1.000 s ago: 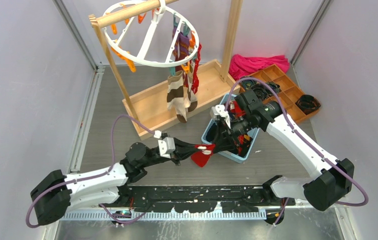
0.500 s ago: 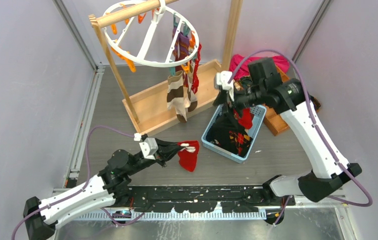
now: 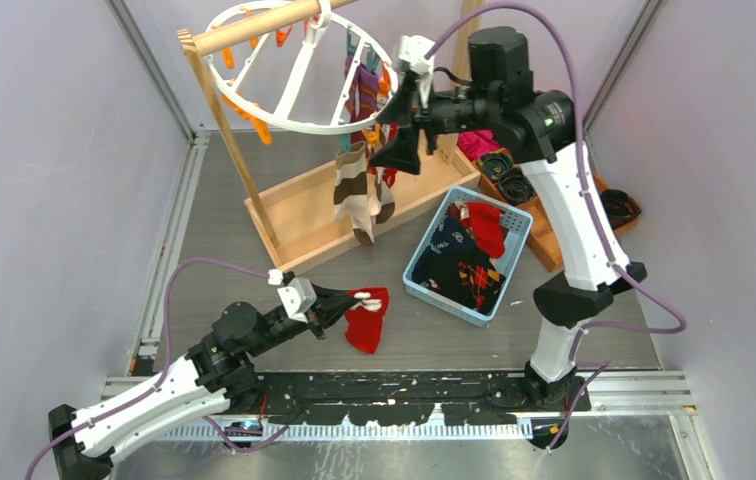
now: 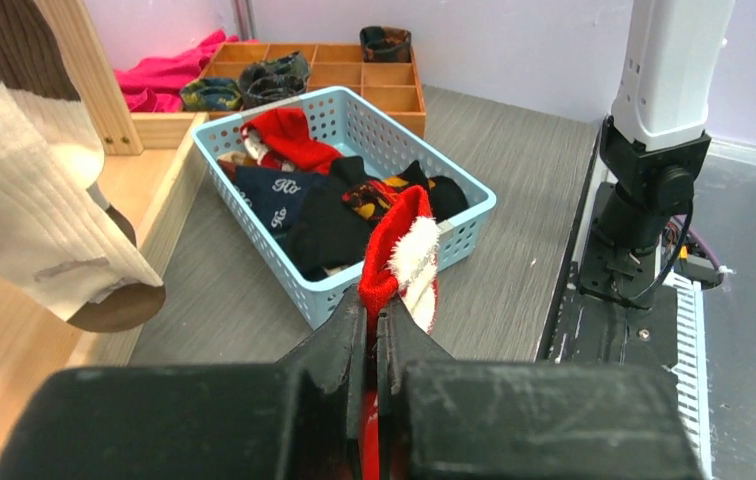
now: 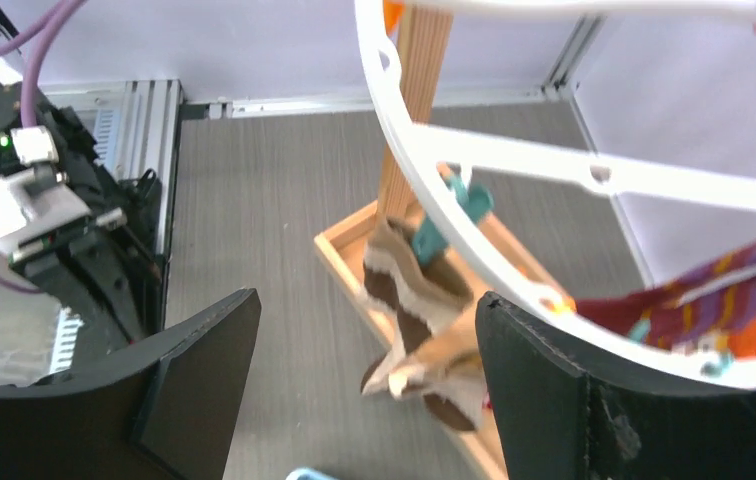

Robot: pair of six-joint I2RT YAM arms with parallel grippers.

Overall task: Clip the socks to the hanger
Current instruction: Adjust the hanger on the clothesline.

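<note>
Nearby, low over the table's front: left gripper (image 3: 352,298) closed tight on the red sock (image 3: 366,322), no gap between the jaws. The sock has a white patch near the pinch. It droops toward the table; whether its end touches cannot be told.

Just beyond, to the right: blue basket (image 3: 444,303) on the table, holding dark socks (image 3: 464,265) and another red one.

Further back, left of the basket: wooden stand (image 3: 299,215), with the white ring hanger (image 3: 294,125) hung from its top bar. A brown-and-cream sock (image 3: 354,190) is clipped up there, dangling over the stand's base.

Farthest, raised at ring height: right gripper (image 3: 396,130), fingers spread wide, nothing between them. From the wrist view the ring's rim crosses ahead of the gap; contact not discernible.
</note>
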